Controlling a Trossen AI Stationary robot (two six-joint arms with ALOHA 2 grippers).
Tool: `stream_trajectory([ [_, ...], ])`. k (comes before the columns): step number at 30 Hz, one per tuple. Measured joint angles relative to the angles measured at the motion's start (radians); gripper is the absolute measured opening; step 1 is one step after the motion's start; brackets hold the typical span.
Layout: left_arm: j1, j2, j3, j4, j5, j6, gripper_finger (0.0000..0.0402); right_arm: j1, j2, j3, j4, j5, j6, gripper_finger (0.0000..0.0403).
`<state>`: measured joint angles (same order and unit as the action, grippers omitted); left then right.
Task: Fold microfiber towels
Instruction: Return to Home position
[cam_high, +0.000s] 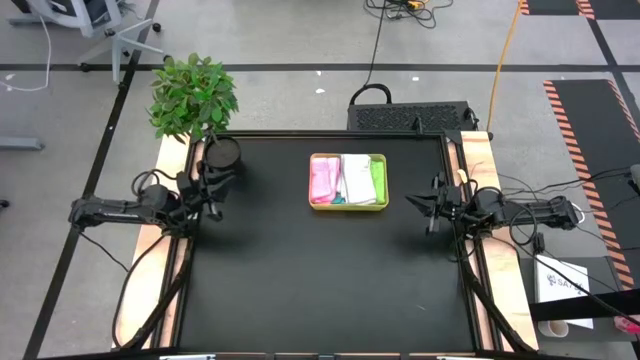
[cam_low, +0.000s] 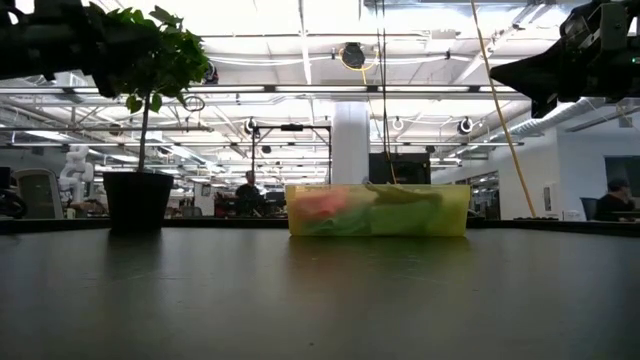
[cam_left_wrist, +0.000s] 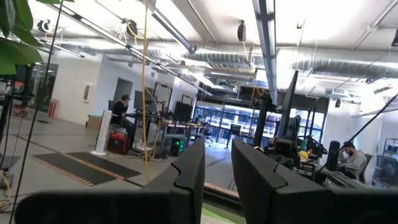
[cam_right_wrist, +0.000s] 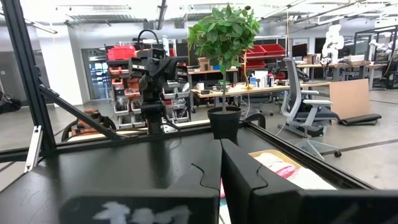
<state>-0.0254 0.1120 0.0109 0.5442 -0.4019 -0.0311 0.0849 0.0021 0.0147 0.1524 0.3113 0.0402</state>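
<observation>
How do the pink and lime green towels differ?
The pink towel lies at the tray's end nearer the left arm, the lime green towel at the end nearer the right arm. From above, pink shows wider than green. Both sit folded in the tray, flanking the white towel.

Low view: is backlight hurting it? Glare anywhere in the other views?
Low view: strong ceiling backlight; plant and right gripper are silhouettes, tray glows through, towels show as colour patches. High view: even light, no glare on the black table, towels readable. Left wrist view: ceiling lamps blown out.
</observation>
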Motion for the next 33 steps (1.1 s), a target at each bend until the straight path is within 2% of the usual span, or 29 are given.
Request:
stream_trajectory([
  [12,0.000,0.026,0.000,-0.038,0.000,0.000,0.0081,0.000,0.022,0.000,-0.007,0.000,0.000,0.0000],
  [17,-0.005,0.028,0.000,-0.171,0.000,0.000,0.0081,0.000,0.033,0.000,-0.012,-0.001,0.000,0.0000],
  [28,-0.121,0.028,0.000,-0.275,-0.001,0.000,0.0081,0.001,0.056,0.000,-0.078,-0.004,0.000,0.0000],
  [33,-0.166,0.027,0.000,-0.257,0.000,0.000,0.0081,0.001,0.053,0.000,0.003,-0.002,0.000,0.0000],
])
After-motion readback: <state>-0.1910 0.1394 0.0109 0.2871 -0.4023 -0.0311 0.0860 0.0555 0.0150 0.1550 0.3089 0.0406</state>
